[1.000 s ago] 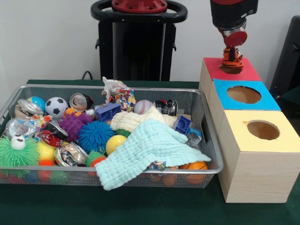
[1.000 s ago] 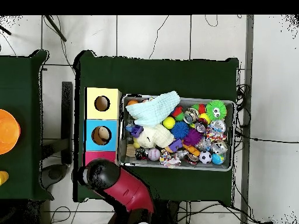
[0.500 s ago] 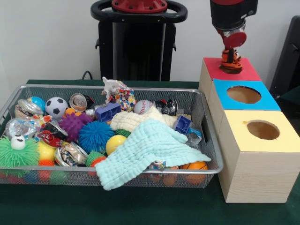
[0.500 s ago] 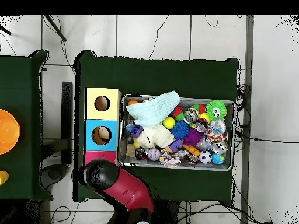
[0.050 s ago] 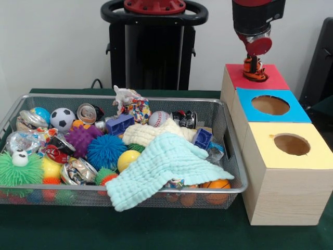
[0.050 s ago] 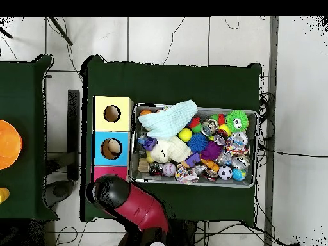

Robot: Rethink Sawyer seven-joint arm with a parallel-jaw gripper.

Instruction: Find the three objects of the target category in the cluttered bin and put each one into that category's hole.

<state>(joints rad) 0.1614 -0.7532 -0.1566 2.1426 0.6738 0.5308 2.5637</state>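
a robot lab: tiled floor (image 6: 192, 38), loose cables (image 6: 266, 106), green-clothed table (image 6: 173, 80).

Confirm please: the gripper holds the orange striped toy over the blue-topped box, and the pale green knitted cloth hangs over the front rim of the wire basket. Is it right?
Not quite. In the front view the gripper is above the red-topped box, not the blue-topped box, with the orange striped toy at the red box's hole. The pale green knitted cloth does hang over the wire basket's front rim.
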